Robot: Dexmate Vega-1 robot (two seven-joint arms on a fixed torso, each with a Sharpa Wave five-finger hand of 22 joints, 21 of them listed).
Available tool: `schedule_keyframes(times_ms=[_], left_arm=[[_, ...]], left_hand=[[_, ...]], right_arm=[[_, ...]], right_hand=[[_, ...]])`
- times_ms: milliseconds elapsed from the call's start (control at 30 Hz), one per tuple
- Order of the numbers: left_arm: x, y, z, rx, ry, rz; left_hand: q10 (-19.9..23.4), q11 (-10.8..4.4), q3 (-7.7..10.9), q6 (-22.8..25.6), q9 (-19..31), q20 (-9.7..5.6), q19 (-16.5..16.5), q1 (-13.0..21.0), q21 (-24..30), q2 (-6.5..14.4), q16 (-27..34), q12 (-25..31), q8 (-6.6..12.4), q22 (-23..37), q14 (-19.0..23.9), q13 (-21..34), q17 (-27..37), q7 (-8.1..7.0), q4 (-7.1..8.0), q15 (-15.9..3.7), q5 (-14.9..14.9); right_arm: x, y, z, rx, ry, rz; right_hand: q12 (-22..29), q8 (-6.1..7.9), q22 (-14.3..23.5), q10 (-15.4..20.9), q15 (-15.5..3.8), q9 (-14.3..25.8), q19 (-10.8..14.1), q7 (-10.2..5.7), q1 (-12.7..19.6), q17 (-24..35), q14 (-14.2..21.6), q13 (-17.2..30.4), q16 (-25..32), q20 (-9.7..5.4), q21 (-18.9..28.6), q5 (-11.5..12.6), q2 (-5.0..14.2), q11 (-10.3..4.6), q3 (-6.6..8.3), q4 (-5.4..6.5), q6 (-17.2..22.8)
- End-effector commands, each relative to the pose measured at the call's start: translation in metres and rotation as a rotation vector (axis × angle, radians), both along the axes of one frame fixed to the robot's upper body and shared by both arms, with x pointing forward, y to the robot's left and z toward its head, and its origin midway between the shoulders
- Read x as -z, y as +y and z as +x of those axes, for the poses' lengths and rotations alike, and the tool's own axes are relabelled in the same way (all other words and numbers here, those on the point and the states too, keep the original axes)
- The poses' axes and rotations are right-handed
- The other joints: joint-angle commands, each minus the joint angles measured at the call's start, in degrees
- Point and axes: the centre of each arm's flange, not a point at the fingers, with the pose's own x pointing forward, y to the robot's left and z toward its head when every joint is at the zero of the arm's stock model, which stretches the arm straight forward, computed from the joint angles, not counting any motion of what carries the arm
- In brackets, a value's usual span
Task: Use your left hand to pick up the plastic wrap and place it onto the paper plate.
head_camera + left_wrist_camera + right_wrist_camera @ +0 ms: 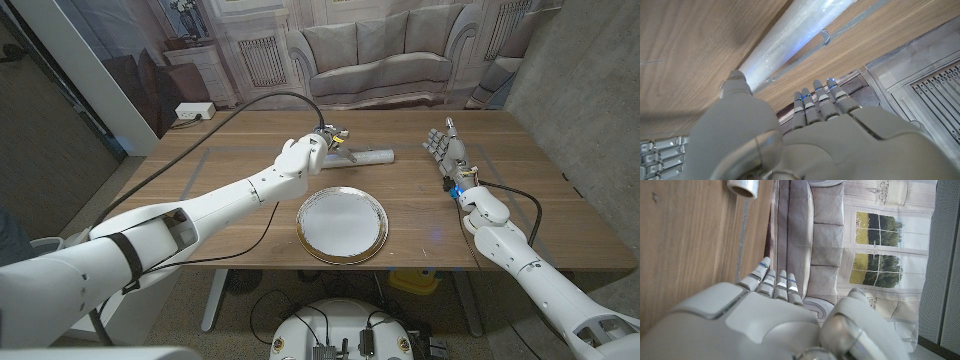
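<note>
I'm looking over a wooden table (520, 210) w/ thin grey tape lines (200, 160) marking it. A white power strip (194, 111) is sitting at its far left corner. A sofa-print backdrop (375, 50) is hanging behind.

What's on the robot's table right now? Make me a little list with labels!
Table: wooden
Plastic wrap: a roll lying on the table past the plate
Paper plate: empty, near the front edge
Left hand: at the roll's left end; hold not clear
Right hand: fingers apart, holding nothing, at the right side
Task step: roll not yet on the plate
</note>
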Motion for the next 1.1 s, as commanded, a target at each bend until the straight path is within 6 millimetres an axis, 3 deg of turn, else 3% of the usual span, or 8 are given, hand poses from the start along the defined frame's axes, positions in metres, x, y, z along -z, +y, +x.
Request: schedule_keyframes(times_ms=[33, 1100], left_arm=[[0.009, -0.004, 0.009, -0.014, 0.000, 0.010], [0.017, -0.012, 0.020, -0.016, 0.023, -0.009]], left_hand=[[0.4, -0.35, -0.45, 0.4, 0.2, 0.03, 0.0, 0.4, 0.1, 0.3, 0.2, 0.3, 0.20, 0.3, 0.2, 0.3, 0.1, -0.20, -0.07, -0.71, 0.2], [0.5, -0.33, -0.74, 0.5, 0.2, 0.12, 0.3, 0.5, 0.2, 0.7, 0.2, 0.3, 0.19, 0.3, 0.4, 0.3, 0.2, 0.00, 0.16, -0.78, 0.2]], right_arm=[[0.000, -0.001, 0.000, -0.003, 0.000, 0.001], [0.000, -0.007, -0.001, 0.003, 0.002, 0.003]], right_hand=[[-0.1, -0.06, 0.3, 0.6, -0.30, 0.3, 0.4, 0.17, 0.0, 0.2, 0.4, 0.0, 0.1, -0.61, -0.2, 0.0, 0.28, -0.06, -0.06, -0.12, 0.4], [-0.1, -0.05, 0.3, 0.6, -0.25, 0.3, 0.8, 0.18, 0.0, 0.2, 0.5, 0.0, 0.0, -0.61, -0.8, -0.1, 0.39, -0.10, -0.25, -0.21, 0.5]])
